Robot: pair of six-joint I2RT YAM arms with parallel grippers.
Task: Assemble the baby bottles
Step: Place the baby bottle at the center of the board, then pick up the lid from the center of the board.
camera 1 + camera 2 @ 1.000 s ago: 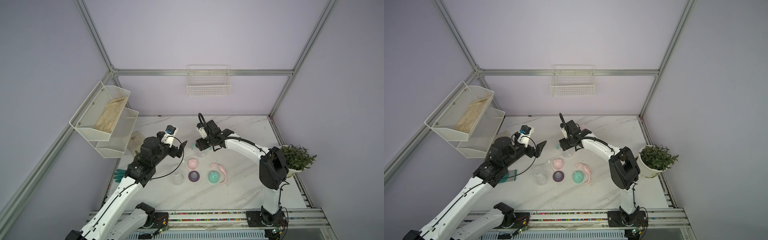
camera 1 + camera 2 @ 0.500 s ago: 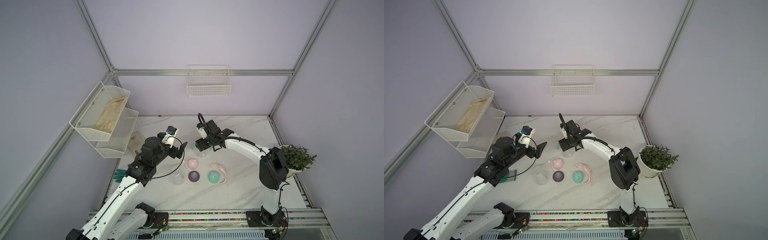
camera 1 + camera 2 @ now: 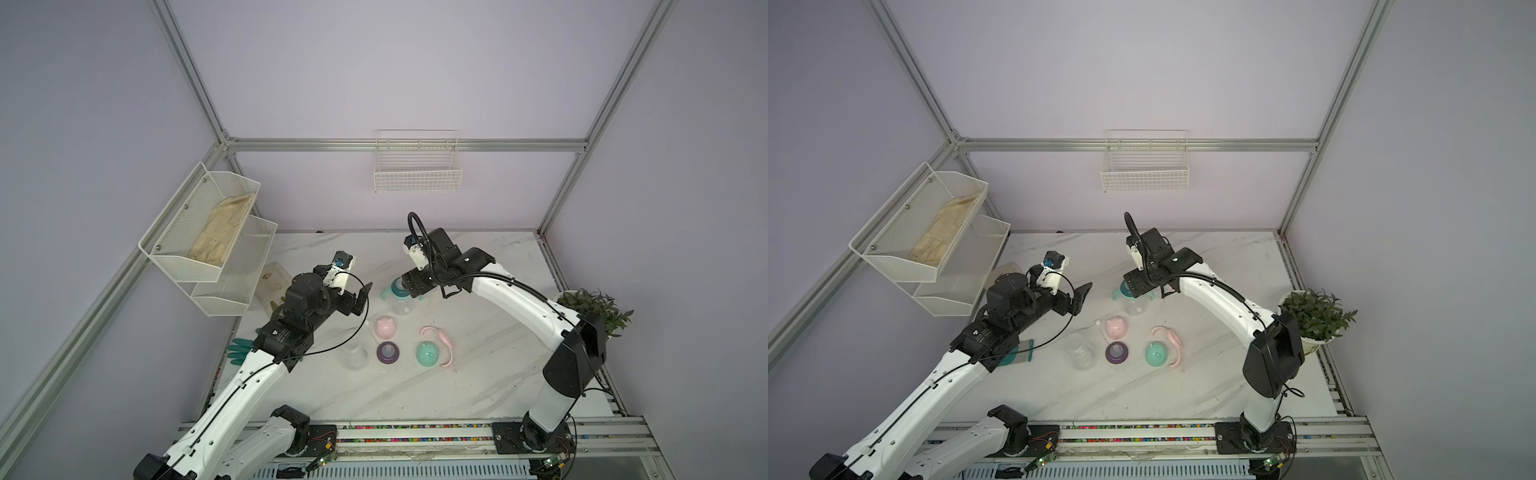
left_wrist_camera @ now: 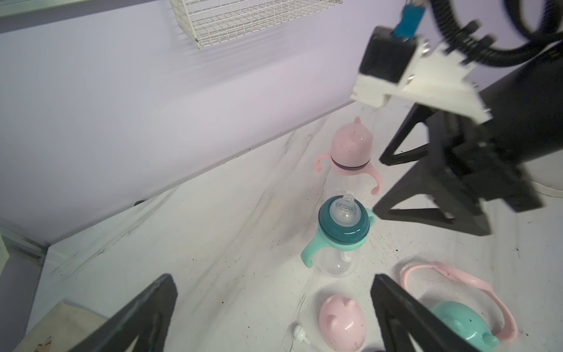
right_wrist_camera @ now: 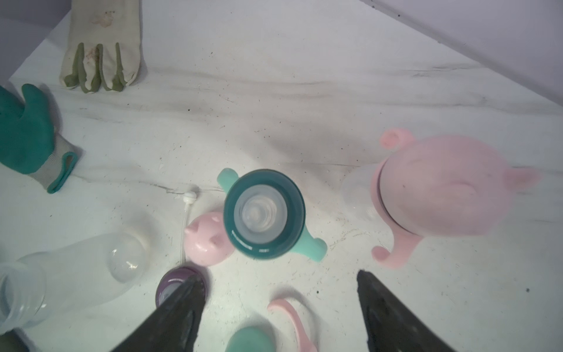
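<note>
An upright clear baby bottle [image 4: 341, 234] with a teal nipple collar and mint handles stands mid-table, also in both top views [image 3: 398, 291] [image 3: 1128, 296]. My right gripper [image 5: 280, 304] hangs open just above and beside it, its fingertips [image 4: 377, 210] close to it but apart. Behind it stands a capped pink baby bottle [image 4: 350, 155] [image 5: 441, 189], hidden under the right arm in both top views. My left gripper [image 4: 274, 304] [image 3: 359, 299] is open and empty, left of the teal bottle. A bare clear bottle [image 3: 355, 353] stands nearer the front.
Loose parts lie at the front: pink dome cap [image 3: 385, 327], purple collar [image 3: 388, 352], mint dome cap [image 3: 428, 354], pink handle ring [image 3: 440, 340], straw [image 4: 300, 332]. A green glove [image 3: 239, 351] and beige glove [image 5: 102, 45] lie left; a potted plant [image 3: 594, 307] stands right.
The right gripper's jaws have spread a little wider. The right arm has risen; the left stays about where it was.
</note>
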